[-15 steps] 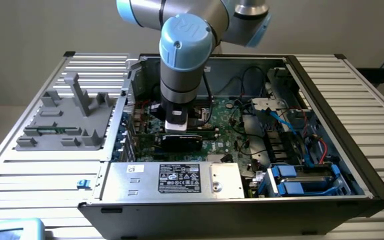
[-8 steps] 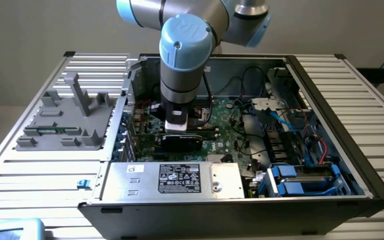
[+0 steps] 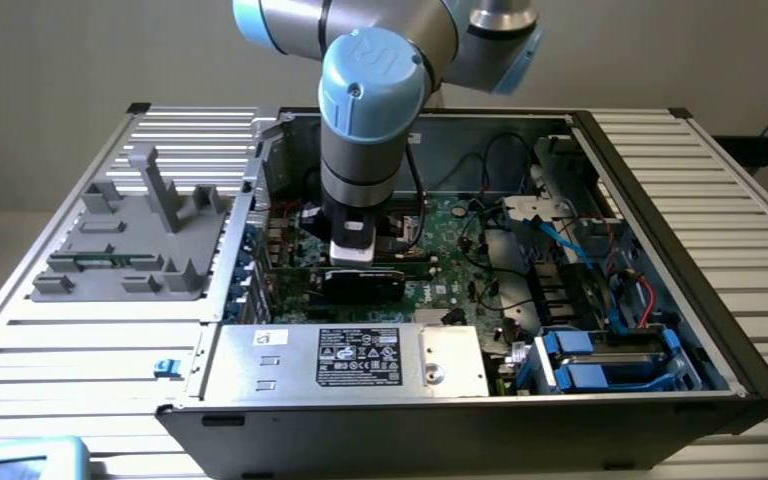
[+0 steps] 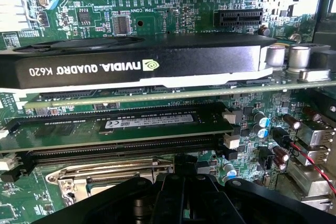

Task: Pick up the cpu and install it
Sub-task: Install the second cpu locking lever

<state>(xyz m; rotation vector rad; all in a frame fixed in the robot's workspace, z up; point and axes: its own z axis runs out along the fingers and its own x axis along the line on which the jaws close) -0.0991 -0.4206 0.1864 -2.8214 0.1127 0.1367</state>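
The cpu is out of view. My gripper (image 3: 356, 258) hangs low inside the open computer case (image 3: 704, 300), over the green motherboard (image 3: 451, 270) just behind the black graphics card (image 3: 364, 285). In the wrist view the gripper (image 4: 184, 178) is shut, and I cannot tell whether anything is between its dark fingers. It sits right beside the metal frame of the processor socket (image 4: 105, 178). Beyond it lie a memory stick (image 4: 152, 121) in its slot and the graphics card (image 4: 136, 66).
A silver power supply (image 3: 344, 360) with a white label fills the case's near side. Blue drive caddies (image 3: 598, 360) and loose cables (image 3: 558, 250) lie at the exterior view's right. A grey parts fixture (image 3: 131, 240) stands on the slatted table (image 3: 77, 350) at the exterior view's left.
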